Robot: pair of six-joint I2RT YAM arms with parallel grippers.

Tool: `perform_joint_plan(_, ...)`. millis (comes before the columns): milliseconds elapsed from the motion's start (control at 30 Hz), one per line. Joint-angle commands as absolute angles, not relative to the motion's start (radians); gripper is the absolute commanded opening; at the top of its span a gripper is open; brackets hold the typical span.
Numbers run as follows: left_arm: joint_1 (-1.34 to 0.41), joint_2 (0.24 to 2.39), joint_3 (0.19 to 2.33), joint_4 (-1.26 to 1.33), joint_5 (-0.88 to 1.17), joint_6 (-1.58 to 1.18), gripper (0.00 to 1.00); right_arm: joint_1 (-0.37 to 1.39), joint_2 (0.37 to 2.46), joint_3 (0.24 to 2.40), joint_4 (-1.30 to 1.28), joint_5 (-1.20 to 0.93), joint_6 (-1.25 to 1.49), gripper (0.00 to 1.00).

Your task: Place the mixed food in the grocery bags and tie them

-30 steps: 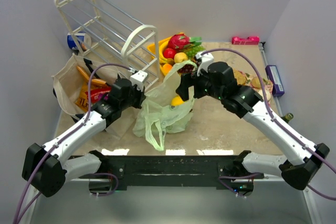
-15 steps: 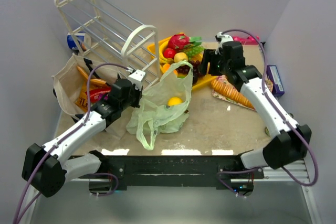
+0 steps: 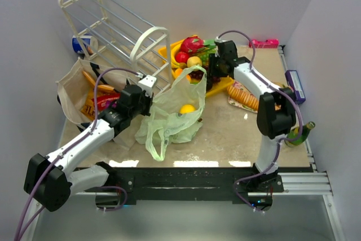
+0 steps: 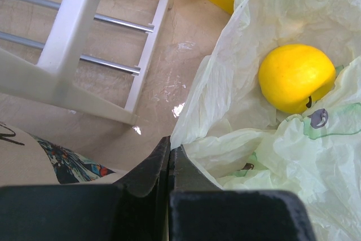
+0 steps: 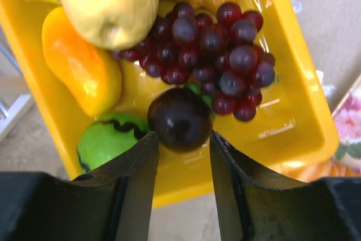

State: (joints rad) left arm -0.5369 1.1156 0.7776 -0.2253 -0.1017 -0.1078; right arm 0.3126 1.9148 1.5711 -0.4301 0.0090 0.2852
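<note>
Straddling: right gripper (image 5: 184, 135) has its jaws partly apart, tips flanking the lower sides of the dark round fruit (image 5: 179, 118), lower centre of the right wrist view. No firm hold evident.
Why there: that fruit lies in the yellow tray (image 5: 304, 100), touching the purple grapes (image 5: 220, 49) above it, with the striped green fruit (image 5: 104, 142) at lower left. A narrow gap likely spares the neighbours.
Left gripper (image 4: 169, 145): jaws pressed together on the rim of the pale-green bag (image 4: 265, 156). Probably propping the mouth up for drop-in.
Bag contents: one yellow fruit (image 4: 296, 77), right of frame.
Beige tote (image 3: 73, 91): left of the top view, apart from the bag.
View gaps: only the right wrist view shows tips against fruit, only the left wrist view shows the pinch, and the top view shows the tray just up-right of the bag mouth.
</note>
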Motion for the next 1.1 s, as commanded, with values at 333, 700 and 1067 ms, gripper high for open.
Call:
perform_joint_plan(333, -0.531, 1.124, 0.801, -0.192, -0.106, -0.084, 0.0, 0.278, 2.072, 1.723, -0.414, 0.127, 0.279, 0.45)
perform_joint_plan(700, -0.531, 1.134, 0.802, -0.195, -0.095, -0.083, 0.0, 0.276, 2.171, 1.807, -0.411, 0.118, 0.272, 0.39)
perform_joint_plan(1067, -0.531, 1.138, 0.805, -0.196, -0.094, -0.083, 0.0, 0.275, 2.122, 1.821, -0.44, 0.121, 0.25, 0.0)
